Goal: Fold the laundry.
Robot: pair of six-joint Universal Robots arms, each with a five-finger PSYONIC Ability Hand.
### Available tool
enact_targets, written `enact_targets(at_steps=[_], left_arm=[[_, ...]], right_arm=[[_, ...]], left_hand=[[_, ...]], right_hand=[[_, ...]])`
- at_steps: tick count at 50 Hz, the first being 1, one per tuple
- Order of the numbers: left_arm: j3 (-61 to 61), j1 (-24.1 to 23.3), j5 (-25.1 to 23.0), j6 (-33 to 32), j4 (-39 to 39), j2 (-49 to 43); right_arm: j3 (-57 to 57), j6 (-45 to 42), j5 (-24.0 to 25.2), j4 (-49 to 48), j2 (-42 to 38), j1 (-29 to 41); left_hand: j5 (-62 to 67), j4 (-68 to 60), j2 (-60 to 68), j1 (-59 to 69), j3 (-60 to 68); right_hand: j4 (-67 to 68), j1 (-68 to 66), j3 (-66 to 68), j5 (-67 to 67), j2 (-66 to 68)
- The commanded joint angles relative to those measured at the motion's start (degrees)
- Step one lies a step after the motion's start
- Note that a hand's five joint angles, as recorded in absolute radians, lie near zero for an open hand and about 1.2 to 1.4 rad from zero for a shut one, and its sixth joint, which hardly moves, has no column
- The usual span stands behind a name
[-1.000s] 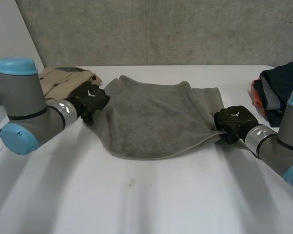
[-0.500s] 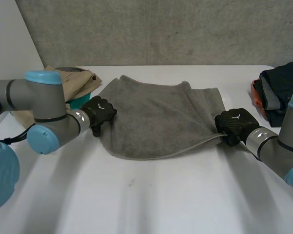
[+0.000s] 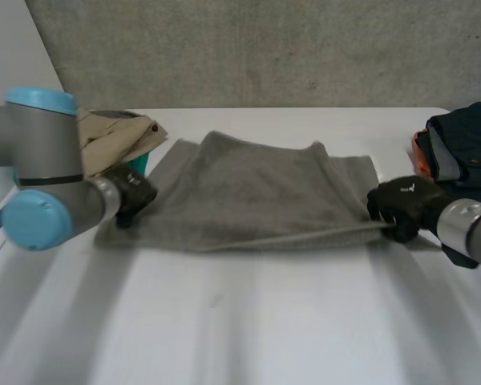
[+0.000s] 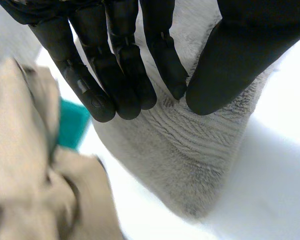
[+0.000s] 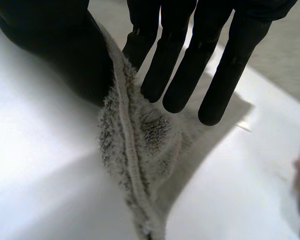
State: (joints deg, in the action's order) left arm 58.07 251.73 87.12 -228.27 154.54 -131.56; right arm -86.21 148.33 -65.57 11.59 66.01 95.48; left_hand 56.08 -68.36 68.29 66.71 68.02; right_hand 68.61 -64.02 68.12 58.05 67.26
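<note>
A grey towel (image 3: 248,196) lies stretched across the middle of the table, its near edge pulled into a straight line between both hands. My left hand (image 3: 133,192) is at the towel's near left corner. In the left wrist view its fingers (image 4: 117,75) and thumb pinch the grey towel (image 4: 195,150). My right hand (image 3: 404,206) holds the near right corner. In the right wrist view the hemmed edge of the towel (image 5: 132,150) runs up between the thumb (image 5: 50,45) and the fingers (image 5: 190,70).
A tan garment (image 3: 112,136) is bunched at the back left with a teal item (image 3: 139,164) beside it, close to my left hand. A pile of dark and orange clothes (image 3: 457,148) sits at the right edge. Bare white table (image 3: 240,321) lies in front.
My left hand has slid left along the towel and closed on its corner. The right hand has moved right. The towel's sagging near edge is now pulled straight.
</note>
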Motion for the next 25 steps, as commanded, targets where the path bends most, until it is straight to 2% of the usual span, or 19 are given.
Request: enact_targets(at_steps=[1,2,5,9,13,17,21,22,24,25], left_arm=[[18.6,2.6,-0.3,-4.8,-6.8,11.9],[20.6,2.6,-0.9,-6.0,-6.5,12.5],[21.3,2.2,-1.1,-6.9,-5.8,12.5],[18.3,1.2,0.1,-6.2,-3.6,10.9],[9.4,0.1,1.3,-3.0,-1.4,6.9],[-4.5,-1.1,2.4,2.4,-0.1,1.9],[-20.9,-1.9,2.4,9.7,1.1,-2.0],[-27.0,-2.3,2.0,13.9,1.8,-2.6],[-32.5,-2.4,1.7,17.7,2.9,-2.9],[-36.9,-2.6,1.7,21.1,4.6,-3.0]], right_arm=[[3.4,-31.3,6.3,30.0,0.8,-4.2],[4.5,-37.6,5.6,34.9,0.5,-4.3],[6.3,-41.2,4.2,38.6,-0.3,-4.2],[10.7,-37.0,3.1,37.5,-3.3,-3.4],[17.4,-29.9,2.5,33.5,-7.4,-1.4],[25.4,-22.4,-0.3,26.2,-10.4,0.8],[32.8,-15.3,-4.3,12.3,-10.7,2.8],[34.7,-12.1,-6.1,4.0,-10.2,3.3],[35.3,-9.1,-7.5,-4.3,-9.4,3.5],[35.1,-5.8,-8.9,-13.2,-8.3,3.6]], left_hand=[[13.9,-11.6,11.7,13.3,12.0],[13.9,-11.6,11.7,13.3,12.0],[13.9,-11.6,11.7,13.3,12.0],[13.9,-11.6,11.7,13.3,12.0],[13.9,-11.6,11.7,13.3,12.0],[13.9,-11.6,11.7,13.3,12.0],[13.9,-11.6,11.7,13.3,12.0],[13.9,-11.6,11.7,13.3,12.0],[13.9,-11.6,11.7,13.3,12.0],[13.9,-11.6,11.7,13.3,12.0]], right_hand=[[11.4,-16.0,11.9,11.9,12.7],[11.4,-16.0,11.9,11.9,12.7],[11.4,-16.0,11.9,11.9,12.7],[11.4,-16.0,11.9,11.9,12.7],[11.4,-16.0,11.9,11.9,12.7],[11.4,-16.0,11.9,11.9,12.7],[11.4,-16.0,11.9,11.9,12.7],[11.4,-16.0,11.9,11.9,12.7],[11.4,-16.0,11.9,11.9,12.7],[11.4,-16.0,11.9,11.9,12.7]])
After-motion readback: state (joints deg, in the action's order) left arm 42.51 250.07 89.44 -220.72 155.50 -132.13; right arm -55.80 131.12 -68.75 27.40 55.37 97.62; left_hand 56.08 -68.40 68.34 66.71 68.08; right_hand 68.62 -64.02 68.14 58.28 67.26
